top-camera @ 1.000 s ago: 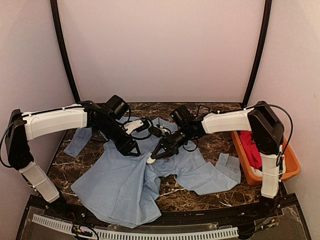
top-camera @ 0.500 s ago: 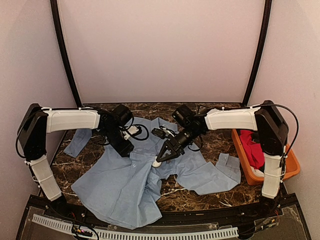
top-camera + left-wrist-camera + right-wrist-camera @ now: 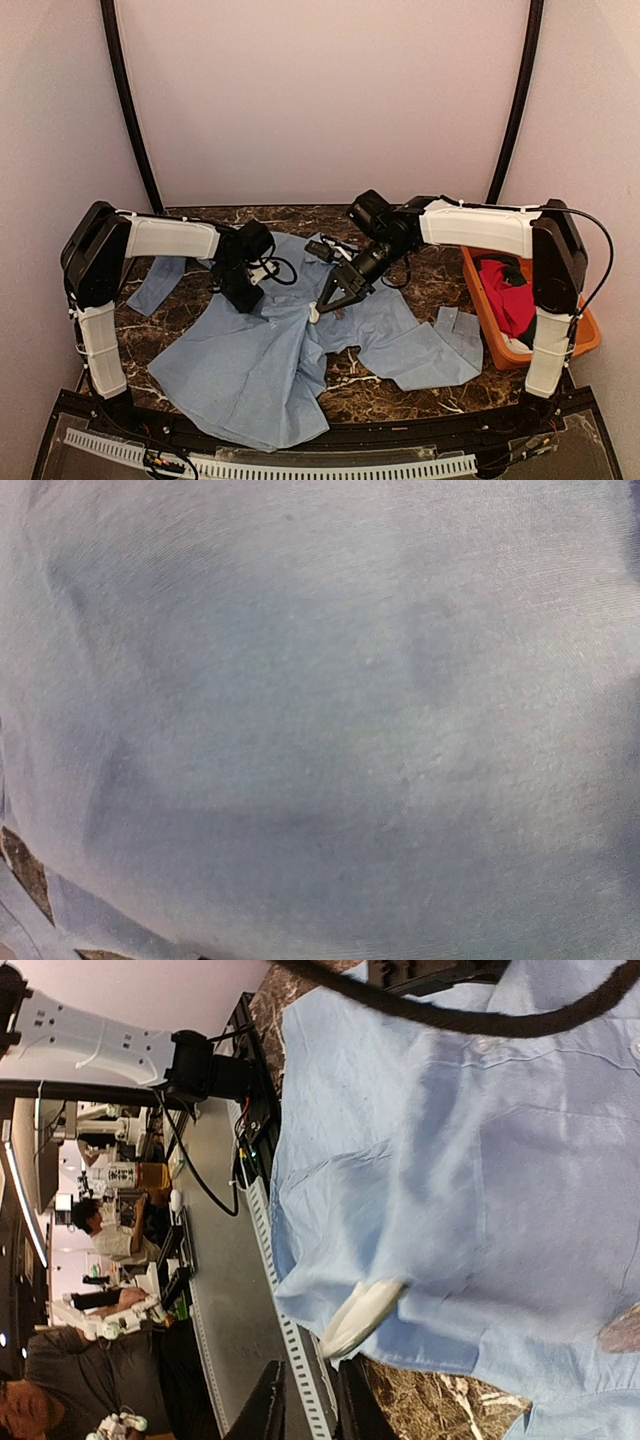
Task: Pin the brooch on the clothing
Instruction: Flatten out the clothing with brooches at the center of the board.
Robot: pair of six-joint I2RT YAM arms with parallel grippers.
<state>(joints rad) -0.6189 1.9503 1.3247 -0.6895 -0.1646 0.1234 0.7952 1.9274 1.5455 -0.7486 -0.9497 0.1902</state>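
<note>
The light blue shirt point(image 3: 250, 360) lies spread and rumpled over the marble table. A small white brooch point(image 3: 314, 314) sits at a fold near the shirt's middle. In the right wrist view the brooch point(image 3: 362, 1317) pokes out edge-on from the shirt point(image 3: 500, 1160). My right gripper point(image 3: 328, 303) is just behind the brooch. Its fingers point(image 3: 270, 1405) stand slightly apart with nothing between them, and the brooch lies just beyond the tips. My left gripper point(image 3: 238, 295) presses down on the shirt's left side. The left wrist view shows only cloth point(image 3: 320, 680), and its fingers are hidden.
An orange bin point(image 3: 490, 340) at the right edge holds a red garment point(image 3: 505, 300). My right wrist camera hangs by the shirt collar. One sleeve reaches left point(image 3: 155, 283) and a cuff lies right point(image 3: 455, 330). A grey rail point(image 3: 300, 468) runs along the near edge.
The left arm has drawn back to the left, its gripper sliding left over the shirt. The right gripper has moved right and then toward the far side, with the brooch staying at its tips.
</note>
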